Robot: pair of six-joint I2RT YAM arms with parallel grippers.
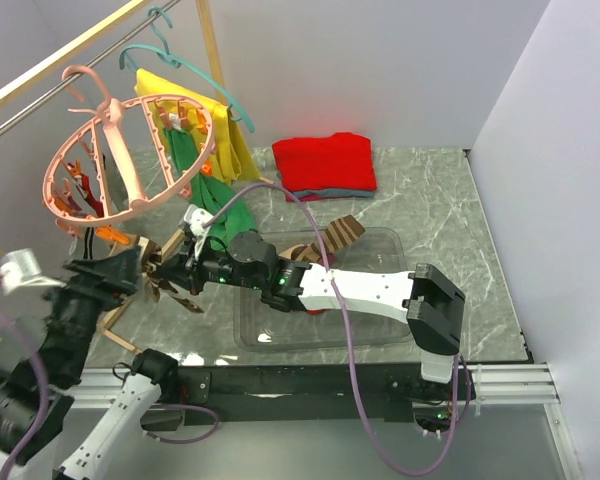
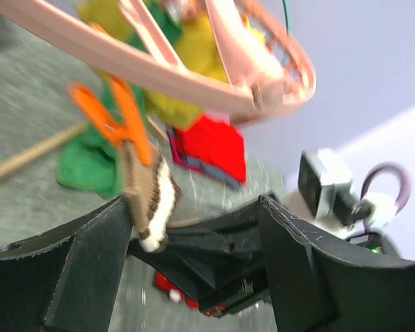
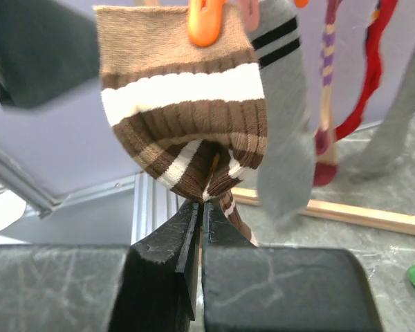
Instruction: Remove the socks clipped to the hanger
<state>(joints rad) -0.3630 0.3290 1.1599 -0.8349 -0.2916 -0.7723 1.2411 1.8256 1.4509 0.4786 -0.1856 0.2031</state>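
Marble tabletop, right pincer clamping sock

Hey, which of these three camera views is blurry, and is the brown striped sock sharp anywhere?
Left wrist: smeared throughout, pink hanger, orange clip and brown striped sock all soft. Right wrist: that sock is crisp, its ribbing readable, though a dark shape at upper left is defocused. Top external: sharp except for the blurred arm at left, evenly lit, no strong glare.

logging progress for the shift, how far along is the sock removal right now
Done: one striped sock lies on the clear tub. In hand: the right gripper pinches a brown sock still under its orange clip. Left: grey sock, purple-striped sock and others hang clipped.
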